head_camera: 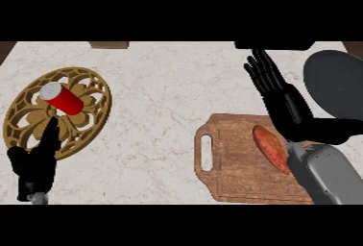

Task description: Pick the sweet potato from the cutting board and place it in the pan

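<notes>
Closest to me is my right forearm, grey, crossing the right part of the cutting board (234, 158). At its end my right hand (280, 91) is stretched out flat, fingers straight and pointing away from me, and it holds nothing. The sweet potato (271, 148) lies on the board just beside my wrist, on the little-finger side, a little behind the palm. So the hand is now past the thing I want, not over it. The pan (337, 89), dark and round, is on the other side of the hand, near the thumb side and very close.

I judge the step in hand is the reach, and the grasp is not yet made. To do it well I should draw the hand back toward me until the palm is above the middle of the sweet potato, then turn the wrist so the fingers cross its narrow width, not its length. After this I close around it and lift straight before I go sideways to the pan.

My left hand (35, 163) rests far off at the edge of a golden trivet (28, 105) with a red cup (62, 98) on it, fingers up.
</notes>
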`<state>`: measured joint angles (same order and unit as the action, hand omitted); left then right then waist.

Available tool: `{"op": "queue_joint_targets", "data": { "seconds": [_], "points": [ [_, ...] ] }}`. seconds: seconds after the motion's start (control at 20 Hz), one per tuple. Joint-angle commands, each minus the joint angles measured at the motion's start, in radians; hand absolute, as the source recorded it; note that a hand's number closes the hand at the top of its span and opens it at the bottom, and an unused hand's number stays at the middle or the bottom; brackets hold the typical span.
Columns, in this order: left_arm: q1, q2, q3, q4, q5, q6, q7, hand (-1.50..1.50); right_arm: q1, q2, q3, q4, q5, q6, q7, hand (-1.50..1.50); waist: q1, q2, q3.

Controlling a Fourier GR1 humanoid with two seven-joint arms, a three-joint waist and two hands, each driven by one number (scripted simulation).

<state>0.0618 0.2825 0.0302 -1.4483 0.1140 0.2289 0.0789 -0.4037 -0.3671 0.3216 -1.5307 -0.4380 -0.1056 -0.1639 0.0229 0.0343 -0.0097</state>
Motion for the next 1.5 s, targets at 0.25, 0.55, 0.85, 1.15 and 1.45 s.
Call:
{"op": "queue_joint_targets", "data": {
  "seconds": [0.25,0.55,0.85,1.15,1.45],
  "points": [
    [-0.142,-0.084,-0.157,-0.148,-0.014,-0.098,-0.143,0.00,-0.091,-0.072,0.060,-0.007,-0.287,0.590,0.003,1.50,-0.008,-0.022,0.015],
    [-0.097,-0.138,-0.233,-0.134,-0.021,-0.133,-0.195,0.00,0.007,-0.404,-0.113,0.327,-0.194,0.940,-0.232,-1.50,-0.014,-0.018,0.014],
    [-0.116,-0.158,-0.243,-0.111,-0.015,-0.143,-0.192,0.00,-0.118,-0.491,-0.158,0.463,0.076,1.049,-0.472,-1.50,0.008,-0.020,0.014],
    [-0.162,-0.166,-0.255,-0.150,-0.035,-0.125,-0.136,0.00,-0.191,-0.487,-0.032,0.429,0.295,0.978,-0.526,-1.50,0.021,-0.020,0.014],
    [-0.072,-0.161,-0.265,-0.138,-0.040,-0.143,-0.208,0.00,-0.269,-0.463,0.138,0.319,0.469,0.892,-0.466,-1.50,0.021,-0.028,0.011]
  ]
}}
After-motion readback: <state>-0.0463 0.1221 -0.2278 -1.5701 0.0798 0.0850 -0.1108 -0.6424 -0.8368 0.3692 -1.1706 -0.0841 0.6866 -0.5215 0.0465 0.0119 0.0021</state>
